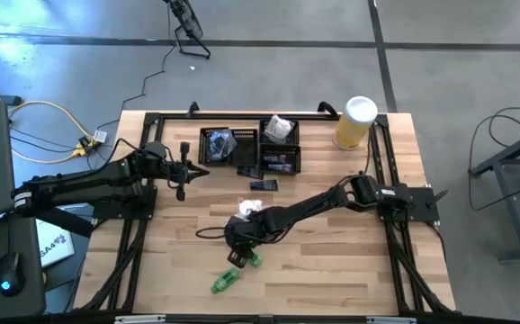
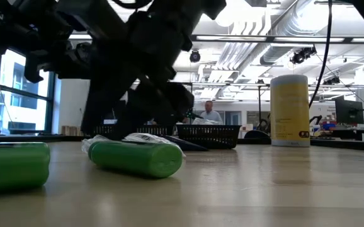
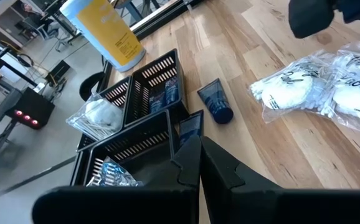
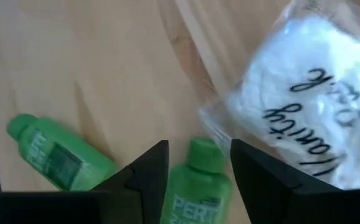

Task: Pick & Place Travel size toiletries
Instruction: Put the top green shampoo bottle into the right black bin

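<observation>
My right gripper [image 1: 239, 245] is open and reaches down at the table's near middle. In the right wrist view its fingers [image 4: 198, 155] stand on either side of the cap end of a green tube [image 4: 198, 186], which lies flat on the wood [image 1: 249, 260]. A second green tube [image 1: 224, 282] lies nearer the front edge. A white crinkly sachet [image 1: 246, 209] lies just behind the gripper, and a dark navy tube [image 1: 263, 185] lies in front of the trays. My left gripper [image 1: 186, 171] is shut and waits beside the trays. My right gripper comes from above with one finger [image 4: 149, 171] on each side of the green tube's cap end [image 4: 206, 158], across the tube. The gaps are narrow, and I cannot tell whether the fingers touch it. The tube lies flat on the table.
Black mesh trays [image 1: 208, 135] at the far middle hold a blue crinkly packet, a white sachet and navy packets. A large yellow cylinder with a white lid [image 1: 357, 121] stands at the far right. Bare wood lies to the right of the near middle.
</observation>
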You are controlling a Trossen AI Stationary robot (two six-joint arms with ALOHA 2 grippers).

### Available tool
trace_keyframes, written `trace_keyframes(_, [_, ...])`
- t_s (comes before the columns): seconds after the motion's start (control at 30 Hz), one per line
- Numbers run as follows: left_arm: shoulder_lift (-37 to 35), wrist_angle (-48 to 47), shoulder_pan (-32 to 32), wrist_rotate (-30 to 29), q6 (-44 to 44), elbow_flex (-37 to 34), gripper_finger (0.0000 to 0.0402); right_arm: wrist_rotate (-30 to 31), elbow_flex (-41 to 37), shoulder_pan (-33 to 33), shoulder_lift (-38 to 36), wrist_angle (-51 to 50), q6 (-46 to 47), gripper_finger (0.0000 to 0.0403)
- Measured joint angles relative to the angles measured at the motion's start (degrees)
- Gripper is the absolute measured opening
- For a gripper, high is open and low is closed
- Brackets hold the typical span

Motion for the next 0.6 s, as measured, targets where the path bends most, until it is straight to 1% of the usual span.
trace_keyframes(0.1, [0.0,-0.1,0.0,0.0,0.0,0.0,0.0001,-0.5,0.0,0.1,0.7,-0.4,0.0,0.0166])
trace_keyframes(0.23, [0.0,-0.5,0.0,0.0,0.0,0.0,0.0001,-2.9,0.0,0.1,1.6,0.0,0.3,0.0165])
trace_keyframes(0.4, [0.0,-1.3,0.0,0.0,0.0,0.0,0.0001,-3.8,0.0,0.2,2.3,0.7,0.4,0.0159])
trace_keyframes(0.6, [0.0,-1.2,0.0,0.0,0.0,0.0,0.0001,-4.0,0.0,0.2,2.3,0.4,0.3,0.0137])
